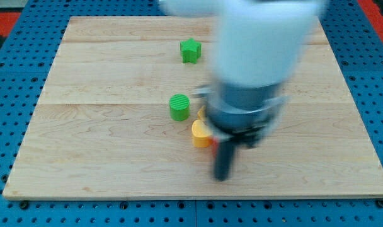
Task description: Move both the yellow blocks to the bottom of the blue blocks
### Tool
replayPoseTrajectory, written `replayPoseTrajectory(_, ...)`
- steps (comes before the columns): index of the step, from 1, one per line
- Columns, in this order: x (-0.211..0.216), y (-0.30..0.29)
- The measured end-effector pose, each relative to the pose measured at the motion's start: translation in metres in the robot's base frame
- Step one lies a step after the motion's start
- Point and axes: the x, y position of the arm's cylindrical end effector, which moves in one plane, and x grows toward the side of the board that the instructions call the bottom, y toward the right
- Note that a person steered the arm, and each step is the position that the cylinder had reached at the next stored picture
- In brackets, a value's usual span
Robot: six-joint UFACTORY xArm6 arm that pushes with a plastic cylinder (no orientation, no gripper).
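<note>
A yellow block [200,133] lies near the board's middle, partly hidden behind the blurred arm; its shape is unclear. A sliver of another yellow piece [202,111] shows just above it at the arm's edge. My tip [222,177] is at the end of the dark rod, below and to the right of the yellow block, a short way apart from it. A small red edge [213,145] shows beside the rod. No blue blocks show; the arm hides much of the board's right half.
A green star-shaped block [190,50] sits near the view's top centre. A green round block [179,106] sits at mid-board, left of the arm. The wooden board [84,145] lies on a blue pegboard surface.
</note>
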Motion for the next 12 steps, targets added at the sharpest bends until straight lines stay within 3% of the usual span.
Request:
replayPoseTrajectory(1,-0.033,-0.007)
replayPoseTrajectory(2,-0.078,0.038)
replayPoseTrajectory(3,-0.073,0.056)
replayPoseTrajectory(4,-0.022,0.039)
replayPoseTrajectory(5,-0.027,-0.016)
replayPoseTrajectory(7,-0.100,0.007)
replayPoseTrajectory(8,-0.082,-0.023)
replayPoseTrajectory(9,-0.116,-0.014)
replayPoseTrajectory(11,-0.160,0.075)
replayPoseTrajectory(12,-0.180,0.072)
